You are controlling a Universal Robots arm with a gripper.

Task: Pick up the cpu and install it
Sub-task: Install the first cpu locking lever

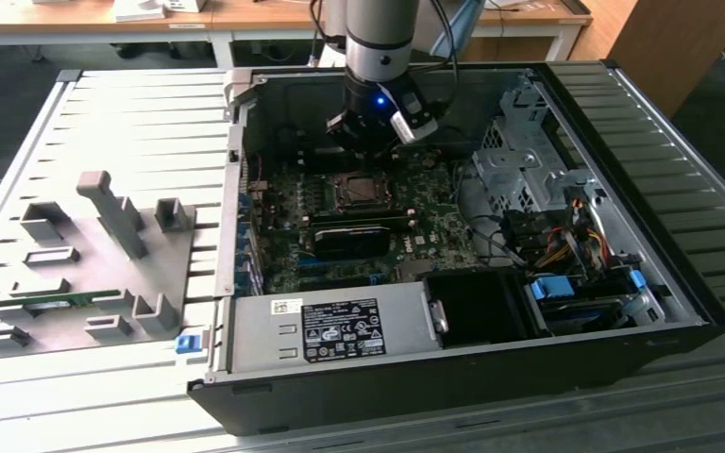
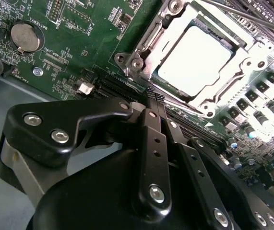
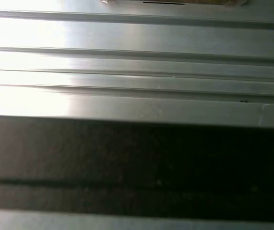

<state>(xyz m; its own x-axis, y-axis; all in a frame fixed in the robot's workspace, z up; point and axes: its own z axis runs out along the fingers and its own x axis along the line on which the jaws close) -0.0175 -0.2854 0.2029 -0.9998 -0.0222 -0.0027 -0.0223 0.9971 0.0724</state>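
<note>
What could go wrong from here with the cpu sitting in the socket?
1. The cpu lies in the socket, and the pincer hangs close beside the frame, so a sideways drift might knock it.
2. The closed fingertips are just above the motherboard; dropping lower could scrape its components.

The cpu (image 2: pixel 194 60) is a small flat square chip with a pale silvery-grey metal top, its surface smooth and catching bright light in the second wrist view. It lies flat and level inside the square metal-framed socket (image 2: pixel 139 50) on the green motherboard (image 2: pixel 79 28) — the frame's silver rails closing around all four of its edges, with the chip's top showing through the opening. In the exterior view it sits within the open computer case (image 1: pixel 640 142) — near the board's middle
</note>
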